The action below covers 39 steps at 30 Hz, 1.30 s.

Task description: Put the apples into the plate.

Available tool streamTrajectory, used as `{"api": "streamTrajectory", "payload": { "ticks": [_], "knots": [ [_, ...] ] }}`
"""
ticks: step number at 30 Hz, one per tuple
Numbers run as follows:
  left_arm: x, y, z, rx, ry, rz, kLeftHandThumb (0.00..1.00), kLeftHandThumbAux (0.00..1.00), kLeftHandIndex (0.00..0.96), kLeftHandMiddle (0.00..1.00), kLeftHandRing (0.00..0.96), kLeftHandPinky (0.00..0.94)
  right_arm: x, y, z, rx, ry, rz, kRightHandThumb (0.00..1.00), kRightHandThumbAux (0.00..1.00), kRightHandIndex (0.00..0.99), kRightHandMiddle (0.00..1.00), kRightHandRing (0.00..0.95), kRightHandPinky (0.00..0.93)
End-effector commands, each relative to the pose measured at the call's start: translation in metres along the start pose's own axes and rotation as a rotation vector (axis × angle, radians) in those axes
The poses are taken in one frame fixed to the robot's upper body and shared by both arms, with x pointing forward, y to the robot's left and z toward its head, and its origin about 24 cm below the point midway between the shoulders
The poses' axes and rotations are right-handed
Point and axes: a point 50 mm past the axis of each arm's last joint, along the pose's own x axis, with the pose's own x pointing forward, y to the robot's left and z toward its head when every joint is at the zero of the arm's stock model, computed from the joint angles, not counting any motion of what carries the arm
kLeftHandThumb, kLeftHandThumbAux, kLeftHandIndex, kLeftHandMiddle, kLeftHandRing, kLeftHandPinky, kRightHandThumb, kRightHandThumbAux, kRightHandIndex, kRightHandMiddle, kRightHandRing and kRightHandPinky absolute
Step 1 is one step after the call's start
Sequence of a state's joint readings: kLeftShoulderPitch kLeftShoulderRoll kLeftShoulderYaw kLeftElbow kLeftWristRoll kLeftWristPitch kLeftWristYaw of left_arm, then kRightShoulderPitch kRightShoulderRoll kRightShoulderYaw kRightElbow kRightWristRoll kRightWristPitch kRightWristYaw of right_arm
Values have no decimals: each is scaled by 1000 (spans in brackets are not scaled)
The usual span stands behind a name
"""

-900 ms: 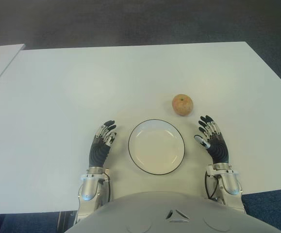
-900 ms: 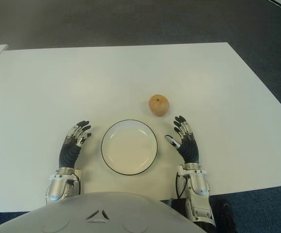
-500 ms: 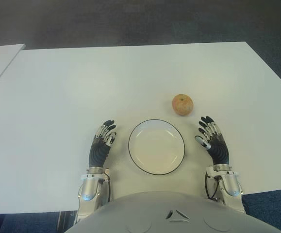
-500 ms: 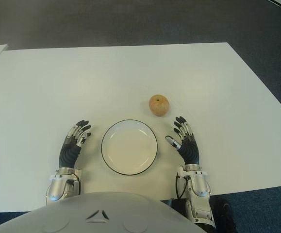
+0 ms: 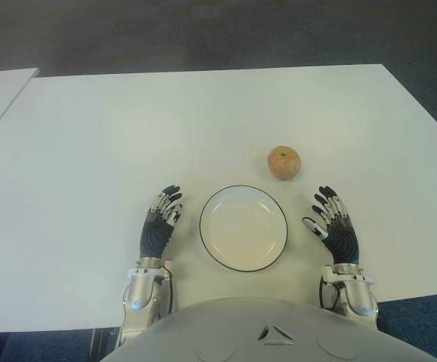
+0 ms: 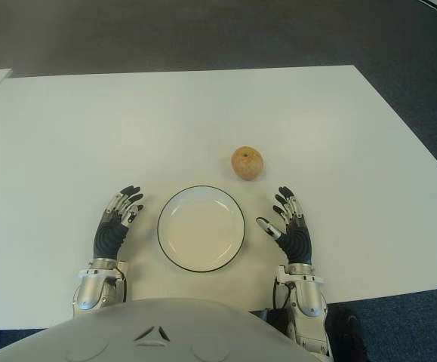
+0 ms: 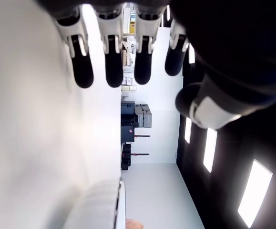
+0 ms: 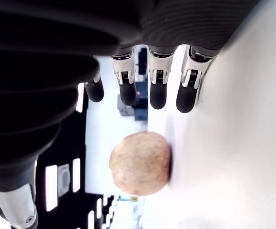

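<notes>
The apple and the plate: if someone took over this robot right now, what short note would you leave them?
Left hand: open, holding nothing, to the left of the plate.
Right hand: open, holding nothing, to the right of the plate, nearer the robot than the apple.
Apple: on the white table, just beyond the plate's far right edge, untouched.
Done: nothing yet; the plate holds nothing.
Left: the right hand looks best placed to reach forward, grasp the apple and set it in the plate.

apple (image 5: 284, 163) behind plate (image 5: 243, 228), right | both on table (image 5: 90, 151)
</notes>
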State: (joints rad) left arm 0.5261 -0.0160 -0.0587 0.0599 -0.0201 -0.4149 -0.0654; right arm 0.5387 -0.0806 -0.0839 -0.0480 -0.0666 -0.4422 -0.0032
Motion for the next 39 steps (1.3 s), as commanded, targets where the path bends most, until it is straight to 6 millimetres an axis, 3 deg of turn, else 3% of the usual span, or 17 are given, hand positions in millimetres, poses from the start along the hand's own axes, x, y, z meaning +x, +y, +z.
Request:
{"api": "streamTrajectory", "payload": {
  "ticks": [1, 5, 8, 19, 39],
  "knots": [
    [-13, -3, -29, -23, 197, -1, 163, 617, 171, 181, 197, 255, 7, -8, 13, -255, -132, -59, 418, 645, 53, 106, 100, 121],
    [-11, -3, -29, -30, 185, -2, 160, 610, 169, 179, 197, 257, 37, -12, 30, -521, -319, -64, 433, 606, 41, 103, 97, 109],
    [-10, -4, -29, -35, 180, -5, 159, 606, 172, 183, 202, 262, 55, -10, 37, -675, -412, -42, 387, 570, 35, 91, 94, 113],
    [-6, -7, -30, -26, 174, -10, 163, 613, 172, 185, 200, 253, 107, 6, 34, -1115, -532, 67, 349, 487, 24, 62, 52, 15],
    [-5, -7, -30, -32, 151, 9, 167, 591, 174, 176, 183, 236, 154, 31, 31, -1367, -535, 183, 413, 340, 14, 37, 0, 0]
  ]
}}
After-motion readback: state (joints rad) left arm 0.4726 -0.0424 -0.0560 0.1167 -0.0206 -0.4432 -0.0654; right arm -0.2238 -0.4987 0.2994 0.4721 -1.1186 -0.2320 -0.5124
